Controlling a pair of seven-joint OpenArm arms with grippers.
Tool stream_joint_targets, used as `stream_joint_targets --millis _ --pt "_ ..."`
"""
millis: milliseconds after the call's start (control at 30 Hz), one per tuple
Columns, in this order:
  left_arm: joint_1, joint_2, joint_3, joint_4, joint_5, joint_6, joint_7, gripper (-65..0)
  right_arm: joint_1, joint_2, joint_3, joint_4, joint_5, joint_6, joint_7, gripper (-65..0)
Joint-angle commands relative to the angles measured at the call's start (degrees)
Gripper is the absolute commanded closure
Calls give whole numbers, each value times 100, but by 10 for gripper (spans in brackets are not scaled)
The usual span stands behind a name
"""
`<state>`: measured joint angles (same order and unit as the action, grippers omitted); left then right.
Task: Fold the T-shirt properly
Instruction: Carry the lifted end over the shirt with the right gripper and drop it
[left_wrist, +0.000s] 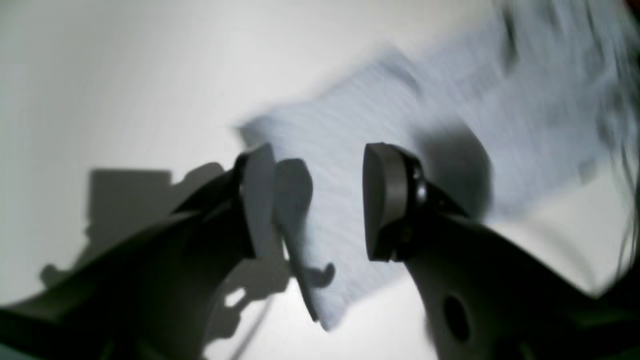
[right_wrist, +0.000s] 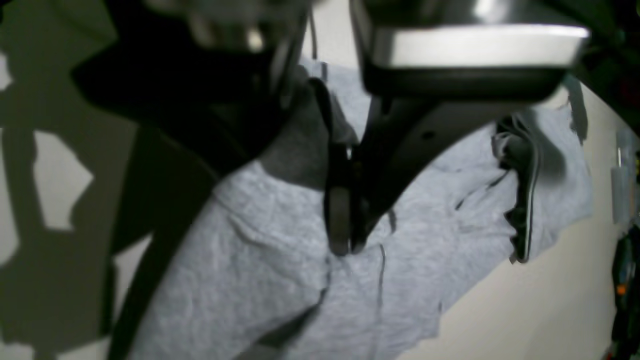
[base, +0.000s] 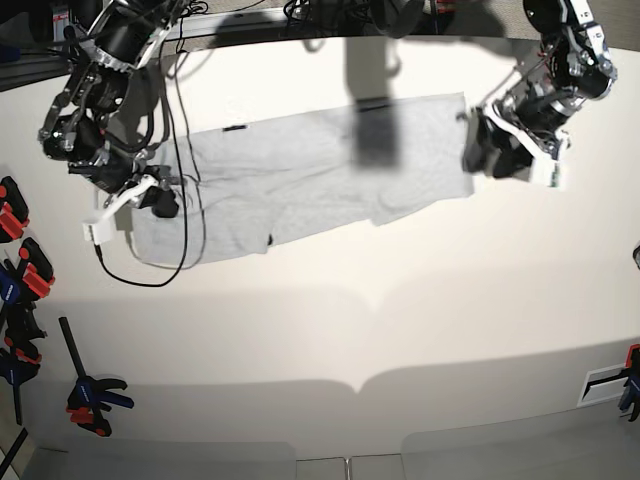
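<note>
The light grey T-shirt (base: 300, 180) lies folded into a long narrow strip, plain side up, across the back of the white table (base: 350, 330). My left gripper (base: 487, 150) hangs at the shirt's right edge. In the left wrist view it (left_wrist: 320, 200) is open, with a corner of the shirt (left_wrist: 350, 125) below and between its fingers (left_wrist: 385, 200); this view is blurred. My right gripper (base: 160, 205) is at the shirt's left end. In the right wrist view it (right_wrist: 345, 220) has its jaws together on a pinch of the grey cloth (right_wrist: 250, 260), which wrinkles around it.
A black cable (base: 185, 230) from the right arm loops over the shirt's left part and onto the table. Orange and black clamps (base: 30, 270) and a blue one (base: 95, 390) lie along the table's left edge. Another clamp (base: 630, 375) sits at the right edge.
</note>
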<state>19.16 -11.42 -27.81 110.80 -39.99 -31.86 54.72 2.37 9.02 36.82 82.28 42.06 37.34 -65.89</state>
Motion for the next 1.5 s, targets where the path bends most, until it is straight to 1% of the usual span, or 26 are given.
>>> stream_joint_targets --millis 0,100,200,333,433,533,700,867,1033,1067,1133,1200,1300,1367,1467 --pt "-13 -48 -20 -87 -39 15 -44 -267 76 31 -15 166 256 42 76 0" --pt "-11 -50 -20 -667 -52 13 85 -267 74 35 -162 439 339 42 -140 0" --pt "-20 -48 -20 -1113 -57 15 92 -267 59 33 -463 846 372 42 -264 0" --pt "-28 -48 -20 -1287 -57 2 35 -267 63 31 -1021 1445 789 31 -586 0" --pt "-26 -46 -20 -1287 -57 -120 -39 -267 61 -35 -1521 1794 918 -24 -728 0" --pt "-26 -20 -20 -1287 -57 -136 -37 -267 61 -269 -1947 1921 894 -24 -732 0" --pt "-24 46 -15 -1285 -55 -136 -35 -267 61 -859 -2675 1923 896 -26 -861 0" --pt "-24 46 -9 -1285 -52 -136 -11 -267 63 -1325 -3510 1923 887 -24 -894 0" --pt "-26 46 -9 -1287 -52 -136 7 -267 61 -1770 -4190 1923 474 -26 -855 0" --pt "-26 46 -9 -1285 -55 -136 7 -267 61 -1802 -4295 1923 389 -26 -817 0" --pt "-24 46 -9 -1287 -55 -136 9 -267 61 -1802 -4463 1923 175 -72 -667 0" --pt "-24 44 -9 -1285 -55 -138 11 -267 61 -1802 -4664 1923 131 -162 -461 0" --pt "-24 46 -9 -1285 -57 -138 9 -267 61 -1802 -4918 1923 72 -197 -323 0" --pt "-24 46 -9 -1285 -57 -138 9 -267 61 -1802 -5077 1921 -216 -286 -197 0" --pt "-26 37 -9 -1285 -55 -138 11 -267 61 -1802 -5268 1921 -457 -284 -79 0"
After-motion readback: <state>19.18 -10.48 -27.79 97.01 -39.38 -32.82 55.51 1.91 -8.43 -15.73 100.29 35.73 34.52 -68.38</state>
